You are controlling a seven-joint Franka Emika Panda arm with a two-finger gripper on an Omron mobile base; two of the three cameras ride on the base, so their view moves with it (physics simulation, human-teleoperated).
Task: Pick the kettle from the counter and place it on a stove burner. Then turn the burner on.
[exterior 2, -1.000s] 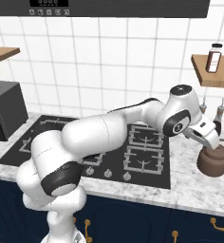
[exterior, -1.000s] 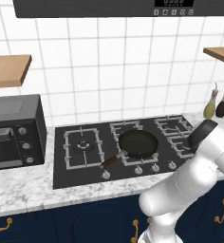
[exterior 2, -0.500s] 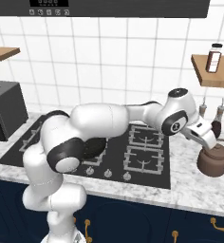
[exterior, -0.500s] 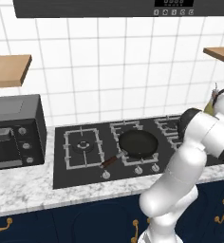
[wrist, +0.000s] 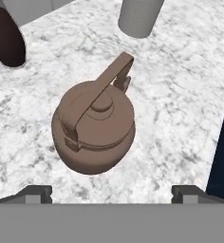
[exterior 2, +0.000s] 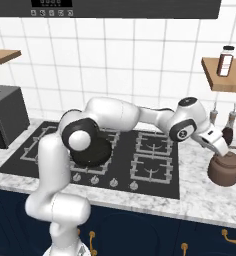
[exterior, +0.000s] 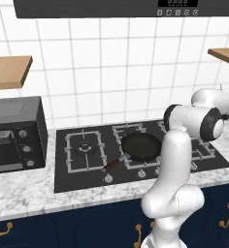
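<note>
Frying pan [exterior 2: 90, 150] sits on the black cooktop [exterior 2: 155, 182] at the left. Further right, the gripper [exterior 2: 224, 148] hangs just above the kettle [exterior 2: 227, 169], jaws fully spread and holding nothing. The kettle stands upright on the counter [exterior 2: 200, 200], right of the cooktop, near two bottles [exterior 2: 232, 122].

The kettle [wrist: 94, 130] looks like brushed copper-brown metal, smooth with a dull satin sheen, as does its arched handle. Under it the counter [wrist: 180, 102] is speckled white-grey marble, polished but low in gloss. Left of the kettle, the cooktop [exterior 2: 121, 165] is glossy black with matt light grey wire grates and small silvery metal knobs. The pan [exterior: 141, 147] on it is matt black. Above the kettle a shelf [exterior 2: 224, 75] looks like warm, smooth wood. The wall tiles [exterior: 116, 72] are glossy white ceramic.
</note>
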